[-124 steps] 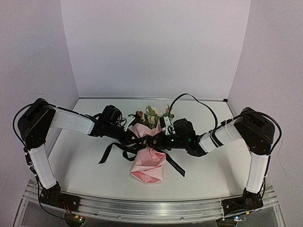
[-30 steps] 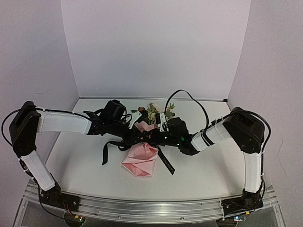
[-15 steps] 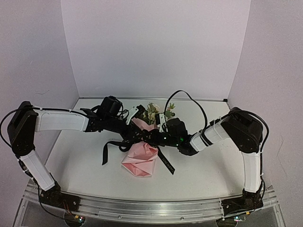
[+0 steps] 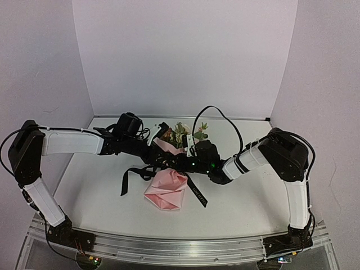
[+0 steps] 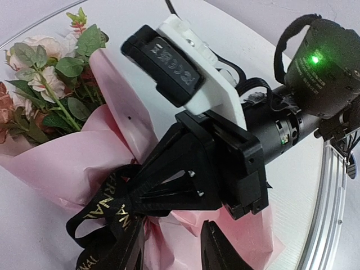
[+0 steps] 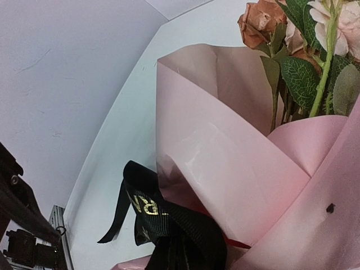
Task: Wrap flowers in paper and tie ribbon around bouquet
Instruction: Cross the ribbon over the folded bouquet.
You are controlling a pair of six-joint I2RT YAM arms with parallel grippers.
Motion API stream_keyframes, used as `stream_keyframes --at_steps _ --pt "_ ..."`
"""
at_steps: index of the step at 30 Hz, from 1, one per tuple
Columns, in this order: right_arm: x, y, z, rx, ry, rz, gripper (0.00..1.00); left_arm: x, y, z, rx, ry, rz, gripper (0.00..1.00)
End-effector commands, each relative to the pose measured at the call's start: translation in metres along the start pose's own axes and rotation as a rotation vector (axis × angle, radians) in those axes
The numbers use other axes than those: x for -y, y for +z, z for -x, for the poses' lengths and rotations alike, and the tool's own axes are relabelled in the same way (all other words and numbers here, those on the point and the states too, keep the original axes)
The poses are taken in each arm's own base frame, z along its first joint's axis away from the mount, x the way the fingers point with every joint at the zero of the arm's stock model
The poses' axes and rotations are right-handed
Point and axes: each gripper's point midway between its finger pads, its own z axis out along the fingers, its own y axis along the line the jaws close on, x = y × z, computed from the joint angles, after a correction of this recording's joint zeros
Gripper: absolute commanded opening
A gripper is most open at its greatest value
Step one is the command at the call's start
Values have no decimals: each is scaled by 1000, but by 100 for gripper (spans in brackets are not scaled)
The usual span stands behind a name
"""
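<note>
Item: bouquet [image 4: 166, 185], on white worktop [image 4: 242, 197], centre of top view, bloom end toward top of frame, closed tip toward bottom. Contents: small bunch of cream, pink and rust-brown flowers [image 4: 181, 134] w/ green leaves, projecting from open mouth of wrap; stems mostly hidden, one green stem seen upper right of right wrist view. Wrap: thin pale-pink creased paper [image 6: 214, 146], formed into cone round the bunch. Binding: narrow black ribbon [image 5: 104, 209] w/ gold lettering, round waist of cone, bunched in loops there; two loose tails, one trailing lower left of cone, one lower right. Right fingers [image 5: 169, 183]: black, clenched on ribbon at the bunch (left wrist view); ribbon also fills bottom centre of right wrist view, touching pink wrap. Left fingers [image 5: 216, 250]: two dark tips, apart, bottom edge of left wrist view, over paper, near ribbon; cannot tell if released or grasping. Arms: both meet at cone's waist in top view, left arm from left of frame, right arm from right. Backdrop: pale lilac walls.
</note>
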Motion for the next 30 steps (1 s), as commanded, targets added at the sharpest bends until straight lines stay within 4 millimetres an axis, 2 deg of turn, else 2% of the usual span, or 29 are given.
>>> stream_keyframes --at_steps 1,4,6,11,15,19,25,30 --pt "-5 6 11 46 -40 14 1 -36 -35 51 170 -70 152 38" --pt "-5 6 10 43 -39 13 1 -67 -38 41 160 -174 210 36" --pt "-5 6 10 42 -40 15 1 -83 -33 26 128 -233 217 35" --pt "-5 6 9 39 -44 15 1 -107 -17 -6 59 -334 200 35" --pt "-5 7 8 36 -40 18 1 -105 1 -17 19 -350 128 35" --pt "-5 9 9 38 -37 20 1 -101 12 -19 -1 -363 68 34" --pt "-5 9 9 38 -34 21 1 -93 17 -21 -14 -359 19 34" --pt "-6 11 10 38 -34 24 1 -76 15 -18 -3 -311 -40 34"
